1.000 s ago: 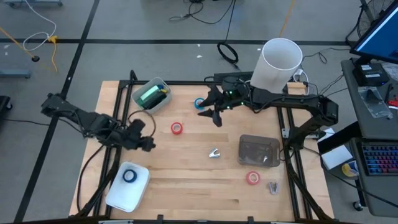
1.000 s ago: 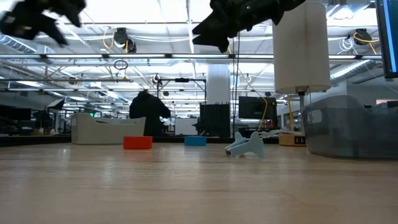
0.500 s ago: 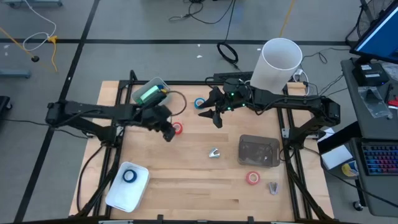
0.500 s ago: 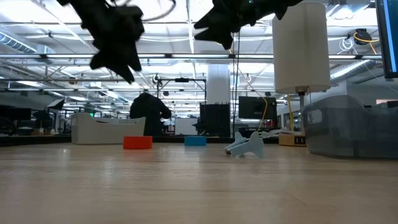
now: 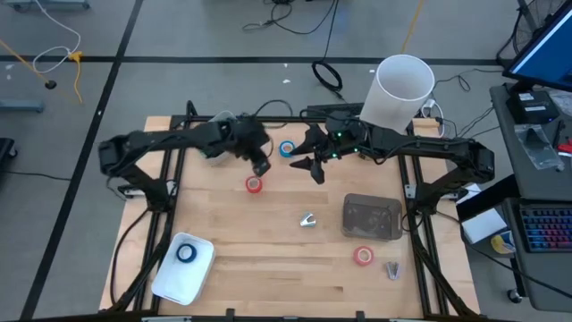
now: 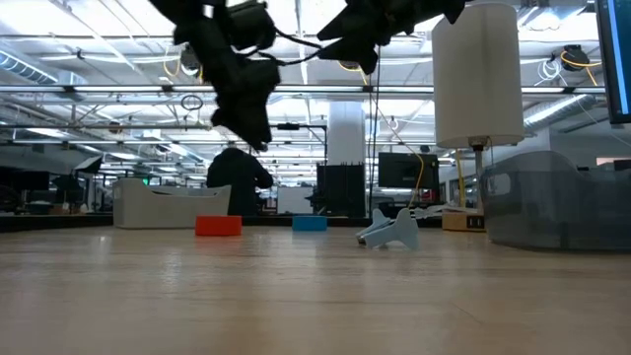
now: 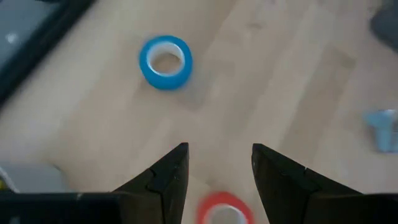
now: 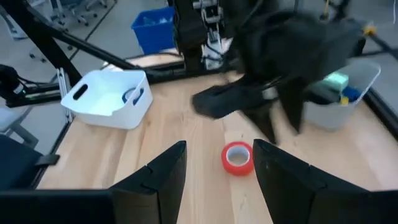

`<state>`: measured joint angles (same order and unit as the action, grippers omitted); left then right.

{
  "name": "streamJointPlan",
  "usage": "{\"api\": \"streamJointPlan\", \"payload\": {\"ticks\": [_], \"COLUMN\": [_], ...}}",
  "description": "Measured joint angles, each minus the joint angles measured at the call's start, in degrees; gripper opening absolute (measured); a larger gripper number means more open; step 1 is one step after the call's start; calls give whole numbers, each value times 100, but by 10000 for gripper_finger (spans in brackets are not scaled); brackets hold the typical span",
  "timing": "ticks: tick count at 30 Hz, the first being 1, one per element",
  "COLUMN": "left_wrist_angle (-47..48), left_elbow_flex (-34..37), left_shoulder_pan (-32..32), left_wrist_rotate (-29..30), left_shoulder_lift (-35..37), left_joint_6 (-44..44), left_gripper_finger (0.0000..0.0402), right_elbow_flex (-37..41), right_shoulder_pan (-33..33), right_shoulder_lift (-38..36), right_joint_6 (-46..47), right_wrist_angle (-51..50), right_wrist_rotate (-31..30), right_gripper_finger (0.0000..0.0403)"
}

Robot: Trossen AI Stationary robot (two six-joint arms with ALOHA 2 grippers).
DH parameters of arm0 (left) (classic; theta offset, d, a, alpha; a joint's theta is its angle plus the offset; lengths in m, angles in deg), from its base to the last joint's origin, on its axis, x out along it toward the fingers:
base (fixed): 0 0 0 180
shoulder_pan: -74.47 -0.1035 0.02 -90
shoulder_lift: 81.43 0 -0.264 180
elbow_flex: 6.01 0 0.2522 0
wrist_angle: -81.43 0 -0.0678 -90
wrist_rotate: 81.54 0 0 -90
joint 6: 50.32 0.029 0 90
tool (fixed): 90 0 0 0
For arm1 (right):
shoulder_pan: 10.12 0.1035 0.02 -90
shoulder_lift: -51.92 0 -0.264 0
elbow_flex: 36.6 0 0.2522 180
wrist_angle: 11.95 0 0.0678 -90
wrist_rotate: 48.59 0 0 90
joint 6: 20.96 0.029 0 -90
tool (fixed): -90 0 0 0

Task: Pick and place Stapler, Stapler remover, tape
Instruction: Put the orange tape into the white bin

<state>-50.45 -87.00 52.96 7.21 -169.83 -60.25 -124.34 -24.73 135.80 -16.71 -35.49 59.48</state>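
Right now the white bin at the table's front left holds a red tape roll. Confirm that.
Not quite: the roll in the white bin is a blue tape roll, not red. The high view shows it. The bin does sit at the table's front left.

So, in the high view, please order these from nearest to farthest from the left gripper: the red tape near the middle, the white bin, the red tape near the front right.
From the left gripper:
1. Red tape near the middle, just beside it.
2. White bin, front left corner.
3. Front-right red tape, beyond the grey tray.
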Motion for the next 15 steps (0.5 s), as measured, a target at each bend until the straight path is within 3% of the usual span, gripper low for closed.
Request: {"api": "streamJointPlan", "payload": {"ticks": [7,15], "left_wrist_angle": [969,2753], "left_elbow_flex": [-1109,-1210], "left_shoulder_pan": [-362,-342], "left_wrist_rotate": [37,129], "left_shoulder_lift": [-1007,-1651], "left_joint_6": [581,77], "left_gripper_finger": [175,175], "right_elbow_flex": [2,2], "right_shoulder_pan": [0,0], "right_shoulder_lift": [-39,-35], "right_joint_6": [262,313], "right_wrist_angle": [-320,-595], "right_wrist_rotate": [-1,0], "right_gripper_finger": [178,175]}}
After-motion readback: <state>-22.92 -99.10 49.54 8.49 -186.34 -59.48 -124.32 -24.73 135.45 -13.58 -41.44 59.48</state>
